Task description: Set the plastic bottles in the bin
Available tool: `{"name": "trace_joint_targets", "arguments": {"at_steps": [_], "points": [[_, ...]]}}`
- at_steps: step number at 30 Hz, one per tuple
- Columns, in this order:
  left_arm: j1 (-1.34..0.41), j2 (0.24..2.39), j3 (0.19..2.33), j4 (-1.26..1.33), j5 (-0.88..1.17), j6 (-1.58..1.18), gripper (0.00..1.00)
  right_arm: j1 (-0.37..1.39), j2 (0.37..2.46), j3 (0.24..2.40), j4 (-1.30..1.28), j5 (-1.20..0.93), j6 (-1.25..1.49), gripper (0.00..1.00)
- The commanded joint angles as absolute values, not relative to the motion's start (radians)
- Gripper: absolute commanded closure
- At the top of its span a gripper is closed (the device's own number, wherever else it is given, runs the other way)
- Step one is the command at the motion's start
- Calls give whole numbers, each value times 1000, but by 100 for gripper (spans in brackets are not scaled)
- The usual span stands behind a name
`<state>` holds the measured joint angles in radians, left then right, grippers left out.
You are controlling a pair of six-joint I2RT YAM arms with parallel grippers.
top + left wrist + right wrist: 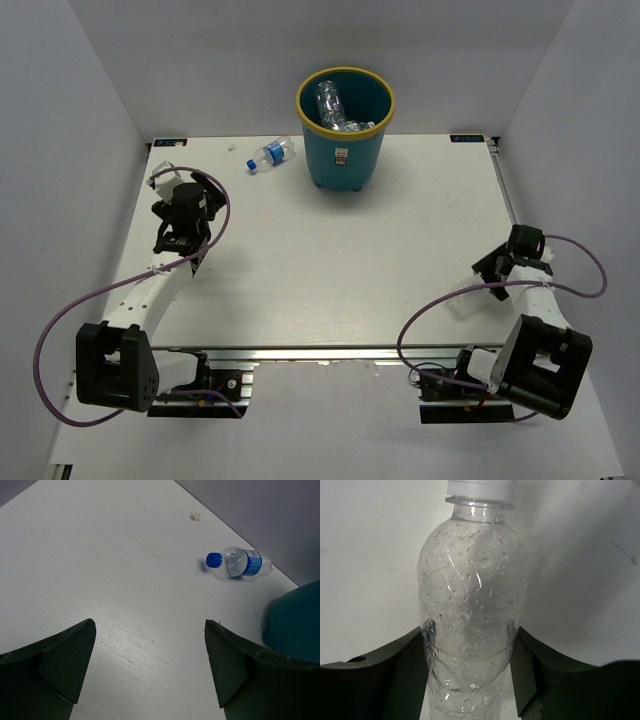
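The teal bin [345,150] with a yellow rim stands at the table's far middle, with clear bottles [335,108] inside it. A clear bottle with a blue label and blue cap [270,155] lies on its side left of the bin; it also shows in the left wrist view [240,563], with the bin's wall [295,625] at the right edge. My left gripper [185,215] [150,625] is open and empty over bare table, well short of that bottle. My right gripper [510,262] [470,642] is shut on a clear unlabelled bottle [470,575] with a white cap, gripped round its body.
White walls enclose the table on the left, far and right sides. A small scrap [194,516] lies near the far edge. Purple cables loop from both arms at the near corners.
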<state>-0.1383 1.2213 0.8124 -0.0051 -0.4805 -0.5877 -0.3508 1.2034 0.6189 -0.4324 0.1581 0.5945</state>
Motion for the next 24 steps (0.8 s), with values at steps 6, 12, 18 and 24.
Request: {"name": "trace_joint_targets", "arguments": {"at_steps": [6, 12, 18, 24], "points": [[-132, 1210, 853, -50, -451, -586, 2, 50, 1063, 943, -16, 11, 413, 52], [-129, 1247, 890, -57, -387, -561, 2, 312, 1226, 1235, 365, -51, 101, 52], [-127, 1284, 908, 29, -217, -442, 2, 413, 1608, 1583, 436, 23, -170, 51], [-126, 1448, 1087, 110, 159, -177, 2, 419, 1926, 1917, 382, 55, -201, 37]]}}
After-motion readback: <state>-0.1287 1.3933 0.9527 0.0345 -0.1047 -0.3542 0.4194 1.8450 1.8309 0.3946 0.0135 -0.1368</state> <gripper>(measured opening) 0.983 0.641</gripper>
